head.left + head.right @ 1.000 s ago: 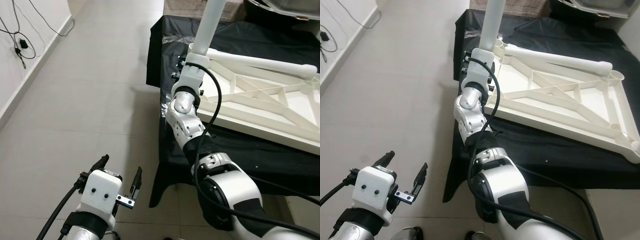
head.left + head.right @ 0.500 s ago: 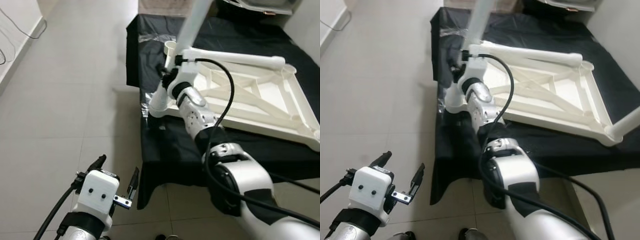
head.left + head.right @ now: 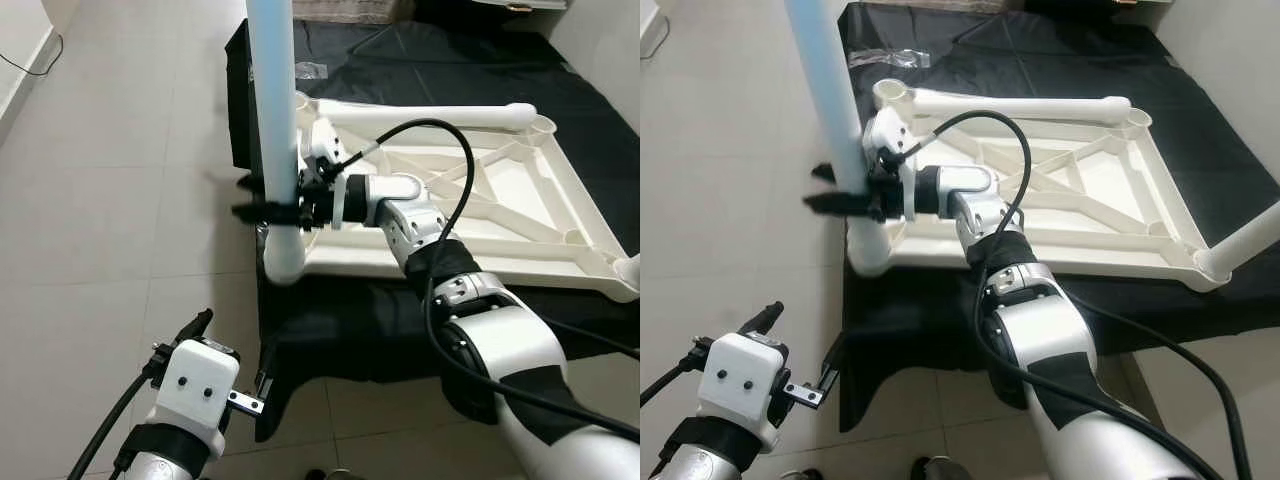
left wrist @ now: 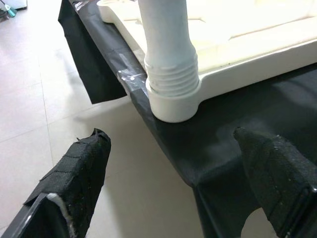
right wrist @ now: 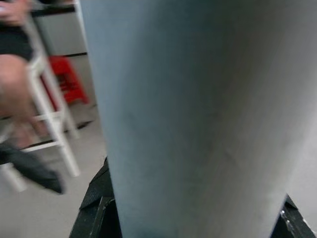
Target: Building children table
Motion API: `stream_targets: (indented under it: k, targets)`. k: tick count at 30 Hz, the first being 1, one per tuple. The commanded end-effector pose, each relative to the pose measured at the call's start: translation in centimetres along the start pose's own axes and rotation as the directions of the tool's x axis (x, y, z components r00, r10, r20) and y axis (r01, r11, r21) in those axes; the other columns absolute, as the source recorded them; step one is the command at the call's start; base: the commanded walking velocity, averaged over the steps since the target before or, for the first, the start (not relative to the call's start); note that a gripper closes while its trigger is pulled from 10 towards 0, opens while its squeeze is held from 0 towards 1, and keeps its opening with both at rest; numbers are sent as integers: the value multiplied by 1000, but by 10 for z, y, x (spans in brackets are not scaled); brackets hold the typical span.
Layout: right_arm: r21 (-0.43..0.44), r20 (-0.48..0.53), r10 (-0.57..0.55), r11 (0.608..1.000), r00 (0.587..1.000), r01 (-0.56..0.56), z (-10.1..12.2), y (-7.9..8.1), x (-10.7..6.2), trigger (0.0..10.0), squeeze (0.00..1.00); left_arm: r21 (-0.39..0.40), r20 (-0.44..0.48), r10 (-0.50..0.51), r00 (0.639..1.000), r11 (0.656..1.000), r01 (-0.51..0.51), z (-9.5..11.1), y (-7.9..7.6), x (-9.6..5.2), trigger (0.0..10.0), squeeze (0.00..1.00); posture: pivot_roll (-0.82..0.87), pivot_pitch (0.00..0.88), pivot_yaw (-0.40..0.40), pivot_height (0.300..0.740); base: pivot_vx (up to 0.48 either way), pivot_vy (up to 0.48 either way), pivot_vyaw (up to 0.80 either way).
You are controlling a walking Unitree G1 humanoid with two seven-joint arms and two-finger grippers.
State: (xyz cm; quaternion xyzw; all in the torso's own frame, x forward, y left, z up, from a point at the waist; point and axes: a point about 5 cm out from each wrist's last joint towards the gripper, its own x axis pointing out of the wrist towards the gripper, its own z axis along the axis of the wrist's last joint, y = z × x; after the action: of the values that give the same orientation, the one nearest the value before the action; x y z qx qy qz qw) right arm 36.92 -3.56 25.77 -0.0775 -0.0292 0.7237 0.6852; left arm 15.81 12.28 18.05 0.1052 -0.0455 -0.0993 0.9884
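The white plastic children's tabletop point(image 3: 500, 200) lies upside down, ribbed underside up, on a low surface draped in black cloth point(image 3: 420, 60) that stands on a pale tiled floor point(image 3: 110, 200). A pale blue table leg point(image 3: 273, 100) stands upright in the corner socket point(image 3: 284, 255) nearest the robot's left, its threaded end seated in the socket collar. A second white leg point(image 3: 430, 115) lies flat along the far edge of the tabletop, and another leg end point(image 3: 1240, 245) projects from the corner on the robot's right. The right pincer point(image 3: 268, 208) is closed around the upright leg just above the socket, black fingers on either side of the tube. The left pincer point(image 3: 232, 360) hangs low over the floor beside the cloth edge, fingers point(image 4: 79, 173) spread apart and holding nothing, facing the seated socket.
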Motion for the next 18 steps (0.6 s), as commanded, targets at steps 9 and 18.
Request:
stream_targets:
  k: [9, 18]
  targets:
    - [110, -207, 113, 990, 972, -92, -58, 20, 7, 0, 0, -1, -10, -15, 1000, 1000, 15, 1, -5, -4, 10000, 0, 161, 260, -115, 740, 0, 0, 0]
    - [92, 12, 186, 978, 982, -187, -21, 15, 16, 0, 0, -5, -3, -34, 999, 999, 34, 4, -6, -4, 10000, 0, 191, 259, -104, 740, 0, 0, 0]
